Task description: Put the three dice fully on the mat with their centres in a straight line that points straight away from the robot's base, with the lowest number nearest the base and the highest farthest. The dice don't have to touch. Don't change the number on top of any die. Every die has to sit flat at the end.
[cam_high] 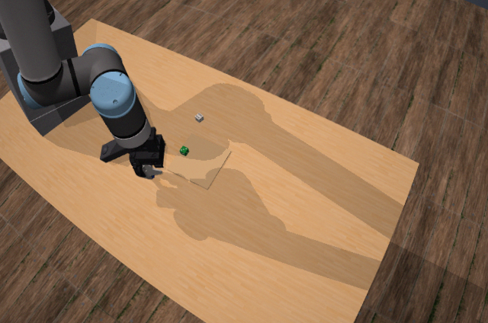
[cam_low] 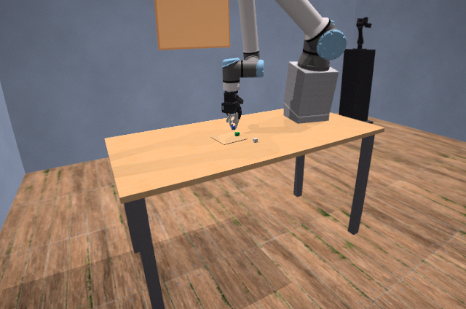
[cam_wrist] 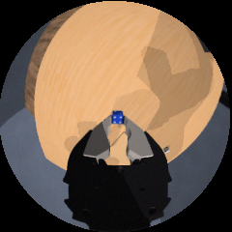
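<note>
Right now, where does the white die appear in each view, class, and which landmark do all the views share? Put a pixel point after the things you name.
Top: white die [cam_high: 199,117] [cam_low: 255,140] [cam_wrist: 166,150] left of centre, slightly above mid-height.
Exterior: just right of centre, slightly below mid-height.
Wrist: lower right, small.
Shared landmark: the gripper [cam_high: 156,173] [cam_low: 233,127] [cam_wrist: 117,116].

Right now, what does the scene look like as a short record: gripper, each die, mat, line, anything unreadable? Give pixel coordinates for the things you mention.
gripper: fingers closed on the blue die
gripper_position: gripper [cam_high: 155,174] [cam_low: 233,125] [cam_wrist: 117,116] just off the mat
blue_die: blue die [cam_high: 152,177] [cam_low: 233,127] [cam_wrist: 117,117], between the fingertips
green_die: green die [cam_high: 184,150] [cam_low: 237,133], at the mat's base-side edge
white_die: white die [cam_high: 199,117] [cam_low: 255,140] [cam_wrist: 166,150], on the table [cam_high: 315,272] [cam_low: 162,170], off the mat
mat: mat [cam_high: 200,165] [cam_low: 227,139], wood-coloured
line_of_three: not formed
unreadable: top numbers; whether green is fully on the mat
</note>
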Robot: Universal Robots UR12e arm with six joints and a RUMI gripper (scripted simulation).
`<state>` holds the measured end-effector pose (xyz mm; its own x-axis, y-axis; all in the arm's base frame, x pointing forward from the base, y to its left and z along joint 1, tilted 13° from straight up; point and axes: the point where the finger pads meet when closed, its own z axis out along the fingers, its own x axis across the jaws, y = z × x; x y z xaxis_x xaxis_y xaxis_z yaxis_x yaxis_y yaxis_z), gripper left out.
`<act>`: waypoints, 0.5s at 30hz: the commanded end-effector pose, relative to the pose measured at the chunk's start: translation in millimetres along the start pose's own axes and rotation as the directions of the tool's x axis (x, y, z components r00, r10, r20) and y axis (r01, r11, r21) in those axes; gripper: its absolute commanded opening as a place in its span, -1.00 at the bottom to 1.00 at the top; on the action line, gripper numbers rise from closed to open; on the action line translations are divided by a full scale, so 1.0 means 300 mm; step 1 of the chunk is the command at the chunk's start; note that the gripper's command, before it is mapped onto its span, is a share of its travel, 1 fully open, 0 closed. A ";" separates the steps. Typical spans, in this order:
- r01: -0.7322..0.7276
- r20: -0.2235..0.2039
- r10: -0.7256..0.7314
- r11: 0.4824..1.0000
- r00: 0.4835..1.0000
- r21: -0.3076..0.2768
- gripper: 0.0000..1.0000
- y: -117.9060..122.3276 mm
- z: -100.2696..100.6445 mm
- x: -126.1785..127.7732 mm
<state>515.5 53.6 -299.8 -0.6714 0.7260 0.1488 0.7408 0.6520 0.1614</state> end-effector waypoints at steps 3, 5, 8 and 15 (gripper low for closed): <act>0.000 0.001 0.000 1.000 1.000 0.000 -0.94 0.001 -0.039 -0.001; 0.000 0.001 0.000 1.000 1.000 0.000 -0.94 0.001 -0.067 -0.001; 0.000 0.001 0.000 1.000 1.000 0.000 -0.94 0.001 -0.118 -0.001; 0.000 0.001 0.000 1.000 1.000 0.000 -0.94 0.001 -0.228 -0.001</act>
<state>514.5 42.1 -248.3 -0.6713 0.7264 0.1475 0.7409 0.6518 0.1621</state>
